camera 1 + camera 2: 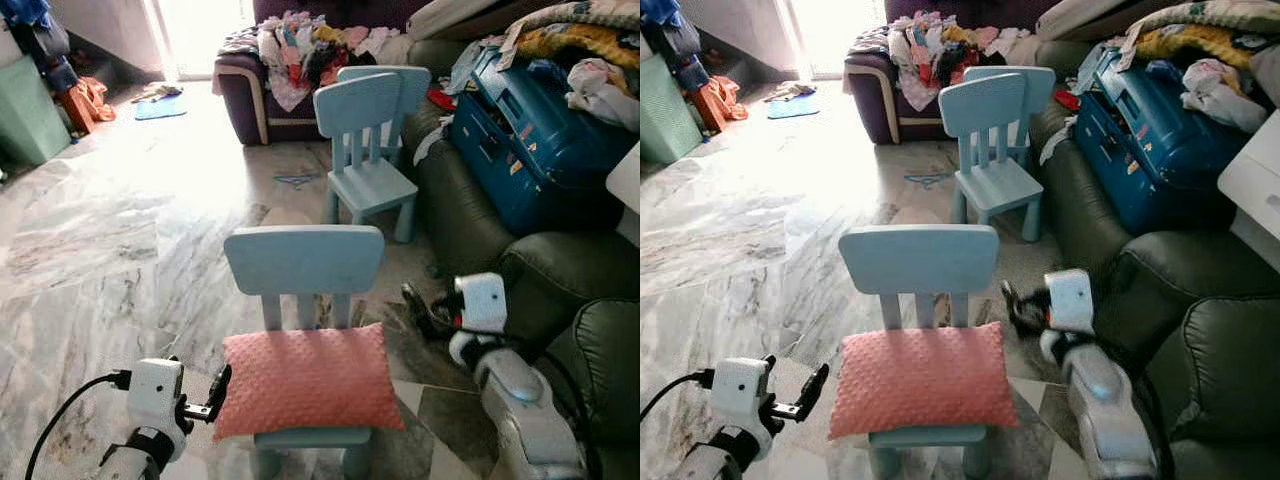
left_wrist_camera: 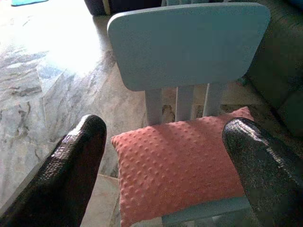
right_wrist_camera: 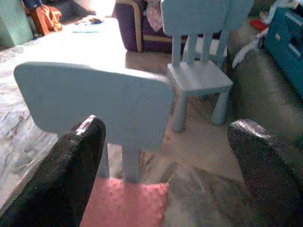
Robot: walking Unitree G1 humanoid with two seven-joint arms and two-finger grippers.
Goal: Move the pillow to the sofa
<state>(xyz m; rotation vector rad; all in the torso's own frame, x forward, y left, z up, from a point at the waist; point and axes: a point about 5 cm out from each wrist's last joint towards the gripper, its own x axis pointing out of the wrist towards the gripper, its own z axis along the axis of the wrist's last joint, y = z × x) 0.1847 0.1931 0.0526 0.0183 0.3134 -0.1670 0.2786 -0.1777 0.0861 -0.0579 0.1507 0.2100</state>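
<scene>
Left eye view: both grippers, left gripper (image 1: 222, 388) and right gripper (image 1: 420, 305), flank the pillow (image 1: 308, 378) with fingers spread, likely readying a two-sided lift off the chair (image 1: 303, 263).

There is one pink pillow (image 1: 308, 378). Three pale blue chairs stand in a row: the near chair (image 1: 303, 262) and two far chairs (image 1: 362, 130). There is one blue suitcase (image 1: 530, 150), one green sofa (image 1: 500, 260) and one purple sofa (image 1: 262, 100) with one heap of clothes (image 1: 305, 40) on it. There are two grippers, the left gripper (image 1: 218, 392) and the right gripper (image 1: 420, 308), each with two black fingers. One blue mat (image 1: 160, 106) lies on the floor.
</scene>
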